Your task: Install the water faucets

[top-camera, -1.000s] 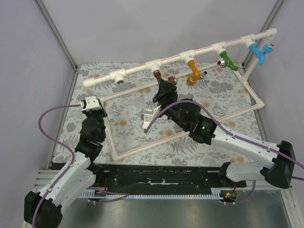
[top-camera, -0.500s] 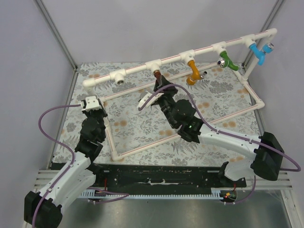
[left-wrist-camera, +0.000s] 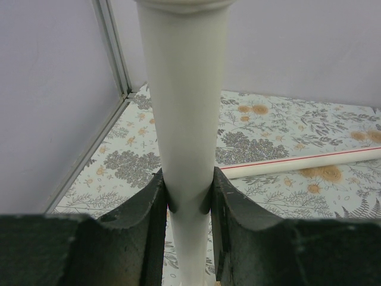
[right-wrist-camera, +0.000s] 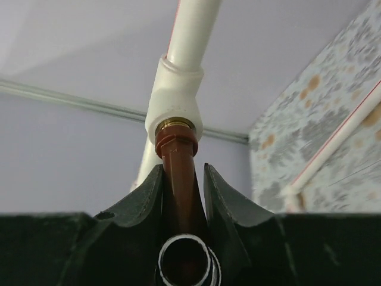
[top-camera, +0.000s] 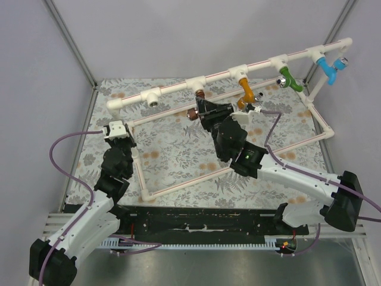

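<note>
The dark reddish-brown water faucet [right-wrist-camera: 177,156] hangs from a white tee [right-wrist-camera: 174,98] on the top pipe, its brass thread in the tee's mouth. My right gripper [right-wrist-camera: 181,173] is shut on its body, with the silvery end ring close to the camera. From above, this faucet [top-camera: 197,112] sits under the second tee, inside the right gripper [top-camera: 203,111]. The orange-yellow water faucet [top-camera: 244,91] hangs from the neighbouring tee, untouched. My left gripper [left-wrist-camera: 189,182] is shut on a white pipe [left-wrist-camera: 186,107] at the frame's left end [top-camera: 127,140].
A green tap [top-camera: 289,78] and a light blue tap [top-camera: 328,67] hang further right on the top pipe [top-camera: 262,61]. One tee [top-camera: 154,95] at the left has an empty socket. The frame's base pipes [top-camera: 184,183] lie on the flowered table. Grey walls stand close around.
My right gripper has closed on the reddish-brown faucet and its wrist has rolled round, turning the faucet at the tee. The left gripper has kept its hold on the pipe.
</note>
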You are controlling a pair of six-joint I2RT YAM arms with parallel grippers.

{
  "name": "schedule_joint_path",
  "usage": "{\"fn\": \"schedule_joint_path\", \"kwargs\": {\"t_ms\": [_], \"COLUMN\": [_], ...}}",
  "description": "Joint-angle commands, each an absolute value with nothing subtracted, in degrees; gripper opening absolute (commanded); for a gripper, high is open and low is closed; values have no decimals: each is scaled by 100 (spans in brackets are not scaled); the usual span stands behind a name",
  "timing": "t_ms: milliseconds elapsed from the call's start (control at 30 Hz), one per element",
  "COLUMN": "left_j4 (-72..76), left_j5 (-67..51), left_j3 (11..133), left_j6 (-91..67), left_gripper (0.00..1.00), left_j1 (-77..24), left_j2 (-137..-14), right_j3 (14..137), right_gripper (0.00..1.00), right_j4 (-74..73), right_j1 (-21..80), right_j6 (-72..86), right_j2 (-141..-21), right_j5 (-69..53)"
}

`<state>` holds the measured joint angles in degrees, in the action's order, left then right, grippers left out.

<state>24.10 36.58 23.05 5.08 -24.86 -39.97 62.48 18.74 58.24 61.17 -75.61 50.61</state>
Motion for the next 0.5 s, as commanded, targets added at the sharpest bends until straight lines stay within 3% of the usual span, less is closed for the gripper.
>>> {"fn": "schedule_joint_path", "kwargs": {"t_ms": [0,67,167,267,333,467], "left_j4": [2417,2426,2426,2426,2426,2426], "left_j5": [3392,3401,3419,3419,3428,3437], "left_j3": [2285,2285,2276,2285,2276,2285], "left_j6": [606,615,642,650,642,659], "left_gripper": [2,2,2,2,2,2], "left_j1": [-2558,-2558,-2558,-2558,-2566,-2566], "left_j2": [-3990,-3973,-3946,-3955,-3964,-3964], "right_j3": [6109,5977,5837,5529,5415,4888], "right_gripper": [0,8,35,55,64,74], "right_j4": [70,376,798,1712,1907,2521], "right_j1": [5704,5695,5687,5687,5687,5687], "right_j6": [10580,10504,9715,8327,7649,6612], "right_j2": [-7664,-7647,-7463,-7173,-6971,-6453], "right_j5": [5300,5239,5177,5072,4957,4624]}}
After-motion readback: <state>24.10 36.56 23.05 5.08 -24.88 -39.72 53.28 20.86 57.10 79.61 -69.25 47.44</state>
